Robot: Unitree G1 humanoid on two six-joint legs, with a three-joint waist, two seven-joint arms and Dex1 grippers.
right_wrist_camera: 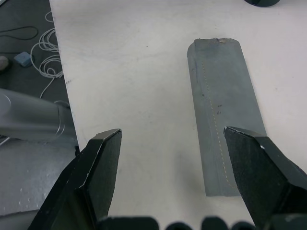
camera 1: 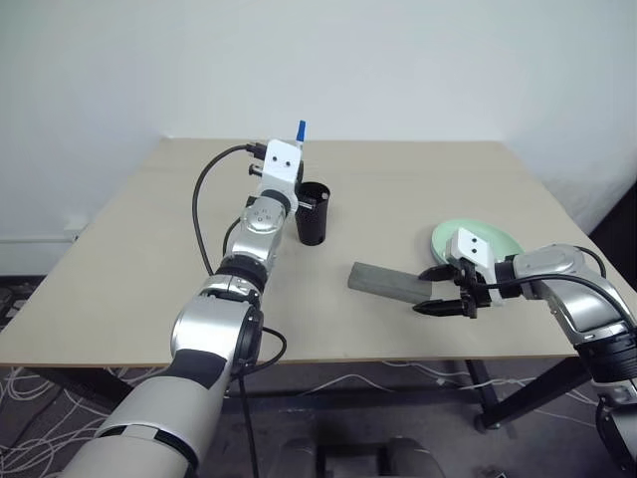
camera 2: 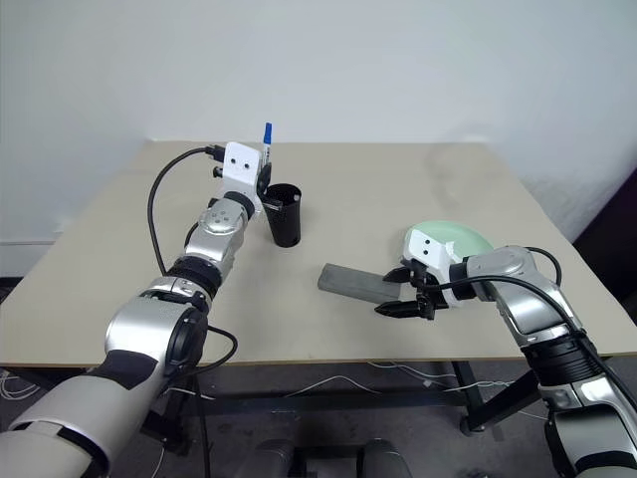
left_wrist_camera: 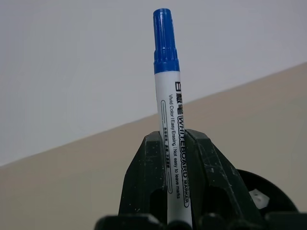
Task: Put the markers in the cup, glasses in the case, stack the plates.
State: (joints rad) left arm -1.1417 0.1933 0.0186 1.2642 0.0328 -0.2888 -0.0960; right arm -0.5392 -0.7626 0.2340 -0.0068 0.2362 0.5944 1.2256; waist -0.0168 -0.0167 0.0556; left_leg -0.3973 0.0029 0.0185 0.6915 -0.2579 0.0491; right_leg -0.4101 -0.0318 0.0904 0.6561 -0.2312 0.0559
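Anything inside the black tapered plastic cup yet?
Something white shows just inside the black tapered plastic cup at its rim; the rest of its interior is hidden by the wall. The white blue-capped marker stands upright, clamped in the left end effector beside the cup.

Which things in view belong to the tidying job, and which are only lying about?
Part of the job:
- blue-capped marker, held upright in the left gripper
- black cup
- grey case, beside the open right gripper
- pale green plate

Only lying about:
- white cables on the floor
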